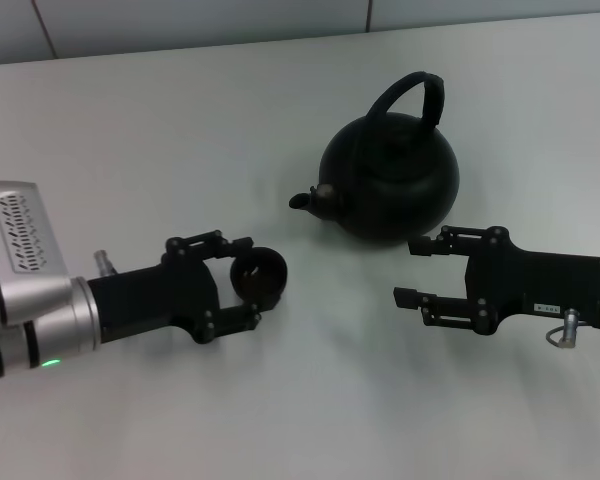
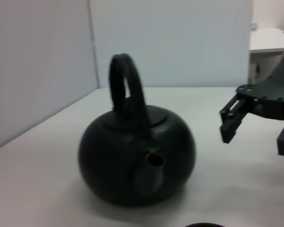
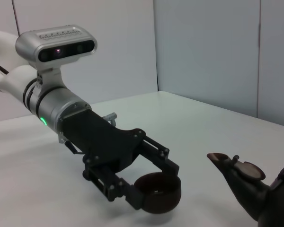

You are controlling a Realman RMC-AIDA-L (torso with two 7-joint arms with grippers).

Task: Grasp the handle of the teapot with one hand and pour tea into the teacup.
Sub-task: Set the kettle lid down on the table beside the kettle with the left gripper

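Left gripper (image 1: 252, 283) clamps the teacup (image 1: 259, 276); right gripper (image 1: 417, 270) gapes empty beside the teapot (image 1: 388, 176) — rise, centre on the handle (image 1: 412, 97) before closing.

Silver arms, black left gripper (image 1: 250, 285) and right gripper (image 1: 412, 270), green wrist light

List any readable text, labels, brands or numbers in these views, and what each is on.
No text can be read in any view.
A small white label on the right end effector, near its wrist, is too small to read.
The teapot, the teacup and the left end effector show no markings.
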